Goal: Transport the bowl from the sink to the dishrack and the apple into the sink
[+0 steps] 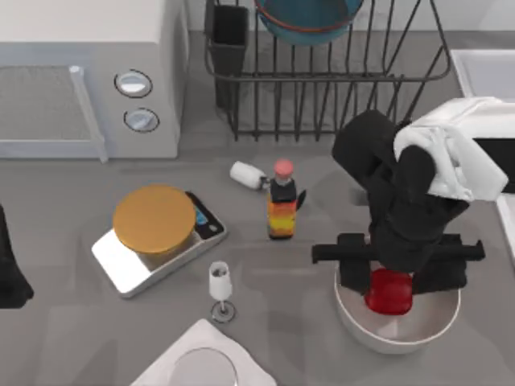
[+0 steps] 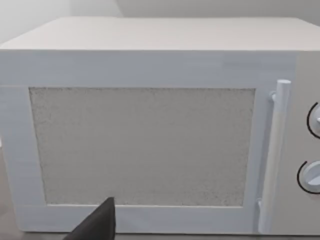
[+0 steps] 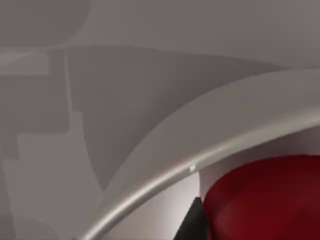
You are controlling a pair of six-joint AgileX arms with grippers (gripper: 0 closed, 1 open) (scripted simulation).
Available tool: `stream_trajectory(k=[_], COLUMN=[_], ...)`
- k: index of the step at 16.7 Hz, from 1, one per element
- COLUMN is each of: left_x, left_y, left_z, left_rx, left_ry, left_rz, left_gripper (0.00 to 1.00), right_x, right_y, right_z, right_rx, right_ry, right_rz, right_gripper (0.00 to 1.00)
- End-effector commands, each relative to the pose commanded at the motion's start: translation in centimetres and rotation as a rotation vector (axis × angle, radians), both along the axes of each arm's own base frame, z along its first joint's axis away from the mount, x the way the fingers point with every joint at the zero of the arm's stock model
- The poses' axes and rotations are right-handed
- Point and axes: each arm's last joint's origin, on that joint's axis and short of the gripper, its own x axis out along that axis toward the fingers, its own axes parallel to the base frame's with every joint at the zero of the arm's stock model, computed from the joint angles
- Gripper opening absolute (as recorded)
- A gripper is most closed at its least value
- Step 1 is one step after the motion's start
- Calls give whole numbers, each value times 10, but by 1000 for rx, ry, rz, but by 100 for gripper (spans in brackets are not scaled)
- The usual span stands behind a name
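the right end effector (image 1: 389,283) is reaching down into the white bowl (image 1: 362,323) at the right front of the grey surface (image 1: 306,265), and the apple (image 1: 389,291) is sitting directly beneath it, inside that bowl. in the right wrist view the apple (image 3: 265,197) is lying just past the bowl's pale rim (image 3: 165,175), with one dark fingertip (image 3: 192,222) beside it. whether the fingers are clamped on the apple or merely flanking it, i cannot tell.

far behind the right end effector, at the rear of the surface, the dishrack (image 1: 322,80) is standing with the teal-blue bowl (image 1: 310,18) resting in it; the black utensil cup (image 1: 228,40) is sitting at the rack's left corner. the sink (image 1: 481,72) is lying behind and to the right of the end effector, partly covered by the arm's white housing.

to the left of the right end effector, the red-capped bottle (image 1: 282,205) is standing upright, with a small white shaker (image 1: 246,174) lying on its side just beyond it. farther left, a kitchen scale (image 1: 157,241) is carrying a round golden-brown item (image 1: 153,215), and a small wine glass (image 1: 220,288) is standing in front of it. a white plate on a napkin (image 1: 201,366) is lying at the front edge.

the left arm (image 1: 10,265) is idling at the far left edge, facing the microwave (image 2: 150,130), with one dark fingertip (image 2: 97,222) of the left end effector showing in the left wrist view; its state cannot be told.
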Motion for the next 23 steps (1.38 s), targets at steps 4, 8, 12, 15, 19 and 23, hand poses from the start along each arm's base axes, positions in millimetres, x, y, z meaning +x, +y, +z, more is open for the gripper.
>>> stream_trajectory(k=[4,8,12,15,19,23], left_x=[0,0,0,0,0,0], left_y=[0,0,0,0,0,0], left_z=[0,0,0,0,0,0], left_rx=[0,0,0,0,0,0], left_ry=[0,0,0,0,0,0], left_rz=[0,0,0,0,0,0], left_gripper=[100,100,100,100,100,100], right_x=[-6,-7,-7,-7,-7,-7], right_y=[-5,-5,-5,-5,-5,-5], right_z=[-38,-39,-39,-39,-39,-39], right_rx=[-20,-22,-22,-22,-22,-22], right_ry=[28,31,31,31,31,31], right_rz=[0,-1,-1,-1,-1,-1], right_gripper=[100,100,70,47,17,0])
